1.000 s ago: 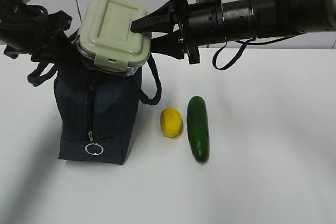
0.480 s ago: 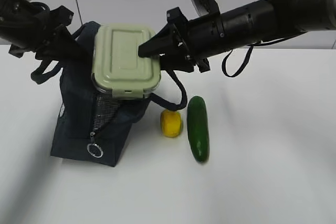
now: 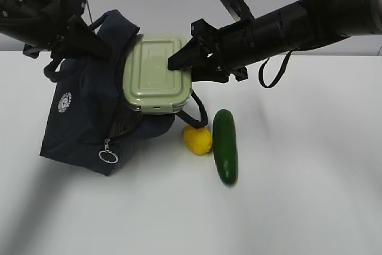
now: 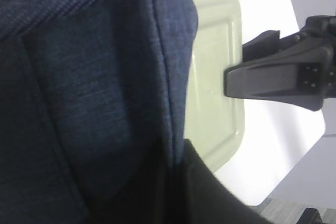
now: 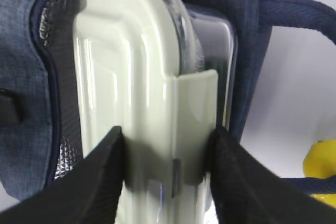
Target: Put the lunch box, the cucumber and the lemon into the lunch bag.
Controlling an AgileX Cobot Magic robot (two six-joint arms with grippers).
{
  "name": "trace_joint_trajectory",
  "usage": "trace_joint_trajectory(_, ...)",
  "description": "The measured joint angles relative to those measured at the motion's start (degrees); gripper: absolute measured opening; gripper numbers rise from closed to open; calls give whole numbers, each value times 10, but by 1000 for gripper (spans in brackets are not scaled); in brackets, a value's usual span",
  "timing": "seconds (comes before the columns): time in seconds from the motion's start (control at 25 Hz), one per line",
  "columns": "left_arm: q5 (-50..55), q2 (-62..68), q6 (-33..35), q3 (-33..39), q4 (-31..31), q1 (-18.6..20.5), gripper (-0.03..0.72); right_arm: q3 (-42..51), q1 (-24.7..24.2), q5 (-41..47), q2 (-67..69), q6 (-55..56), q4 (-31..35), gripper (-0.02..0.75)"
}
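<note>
Lunch bag (image 3: 89, 123) tilted at left of counter (image 3: 298, 207), left pincer (image 3: 89, 43) apparently clenched on its top. Lunch box (image 3: 156, 73), clamped by right pincer (image 3: 179, 64), partly inside; push deeper next. Cucumber (image 3: 225, 146), lemon (image 3: 197, 139) wait at right.

From my remote seat, the exterior camera looks down at a slant across the white table (image 3: 298, 195), facing the far wall, wide enough to take in both arms reaching in from the left and right edges. The left wrist camera sits pressed close against the lunch bag (image 4: 84, 103), its navy fabric filling most of the frame, with the lunch box (image 4: 215, 77) beyond. The right wrist camera looks along the right gripper (image 5: 168, 174), very near the lunch box (image 5: 131, 93) at the bag's mouth. All three views share the lunch box (image 3: 156, 73) and lunch bag (image 3: 83, 117); the lemon (image 5: 320, 163) shows at one edge.
</note>
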Motion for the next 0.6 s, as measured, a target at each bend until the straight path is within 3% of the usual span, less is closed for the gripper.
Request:
trace_joint_trajectory(0.4, 43, 15, 53, 0, -114, 0, -9, -1, 7, 20, 0, 0, 26, 355)
trace_joint_trajectory(0.6, 51, 26, 59, 0, -142, 0, -9, -2, 9, 20, 0, 0, 27, 355)
